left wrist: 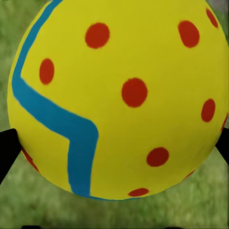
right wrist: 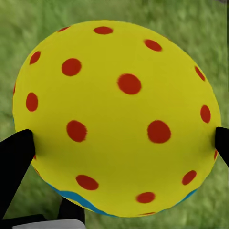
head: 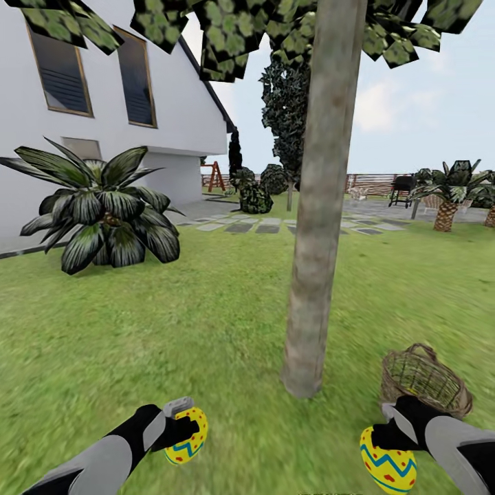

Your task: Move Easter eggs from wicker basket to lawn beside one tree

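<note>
Each hand holds a yellow Easter egg with red dots and a blue zigzag. My left gripper is shut on one egg above the lawn, left of the tree. That egg shows close up in the left wrist view, between dark fingers. My right gripper is shut on another egg, seen large in the right wrist view as an egg between black fingers. The wicker basket lies tilted on the grass right of the trunk; its inside is not clear.
A broad-leaved plant grows at the left before the white house. Stepping stones, dark bushes, a grill and small palms lie far behind. Open grass spreads around the trunk.
</note>
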Robot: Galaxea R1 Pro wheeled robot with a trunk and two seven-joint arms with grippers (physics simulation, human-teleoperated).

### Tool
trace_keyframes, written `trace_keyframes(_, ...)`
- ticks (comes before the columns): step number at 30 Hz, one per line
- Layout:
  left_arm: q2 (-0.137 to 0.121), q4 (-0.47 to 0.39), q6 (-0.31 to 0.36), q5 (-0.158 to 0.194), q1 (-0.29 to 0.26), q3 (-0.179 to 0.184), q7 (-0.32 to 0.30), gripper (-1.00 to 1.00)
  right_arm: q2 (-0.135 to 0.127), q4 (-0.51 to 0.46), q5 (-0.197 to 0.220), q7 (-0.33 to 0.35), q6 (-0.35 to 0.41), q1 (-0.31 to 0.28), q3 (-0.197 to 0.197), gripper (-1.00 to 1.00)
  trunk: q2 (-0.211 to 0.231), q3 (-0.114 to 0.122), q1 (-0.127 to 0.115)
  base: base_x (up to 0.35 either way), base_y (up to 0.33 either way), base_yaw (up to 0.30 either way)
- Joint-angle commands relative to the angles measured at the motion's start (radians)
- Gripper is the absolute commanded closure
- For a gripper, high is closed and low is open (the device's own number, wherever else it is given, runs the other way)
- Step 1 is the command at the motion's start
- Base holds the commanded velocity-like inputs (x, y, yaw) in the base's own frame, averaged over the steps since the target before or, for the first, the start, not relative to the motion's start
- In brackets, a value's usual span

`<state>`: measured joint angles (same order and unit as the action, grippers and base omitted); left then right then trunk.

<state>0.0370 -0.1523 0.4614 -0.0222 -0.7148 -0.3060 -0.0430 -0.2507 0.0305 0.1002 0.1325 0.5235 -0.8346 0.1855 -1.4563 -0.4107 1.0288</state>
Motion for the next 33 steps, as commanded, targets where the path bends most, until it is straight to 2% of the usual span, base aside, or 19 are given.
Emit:
trace_keyframes(1,0.001,-0.003,0.007,-0.004,0.0,-0.004,-0.003,1.0,0.0,0.002,0.01,0.004,0.001,-0.001,0.009,1.0,-0.001,-0.001,0.0,0.003,0.0,-0.27)
trace_keyframes(13,0.007,0.009,0.006,-0.002,0.0,-0.004,-0.001,1.0,0.001,0.002,0.01,0.003,0.002,-0.001,0.009,1.0,-0.001,0.009,0.0,0.023,0.023,-0.265)
trace_keyframes(24,0.005,0.01,0.006,-0.002,0.0,-0.005,0.001,1.0,-0.001,0.002,0.01,0.002,0.004,-0.001,0.007,1.0,-0.001,0.01,0.0,0.174,0.215,-0.007)
trace_keyframes(33,0.003,0.01,0.007,-0.001,0.0,-0.005,0.003,1.0,-0.001,0.002,0.011,0.004,0.005,-0.001,0.007,1.0,-0.001,0.01,0.0,-0.172,0.22,0.0)
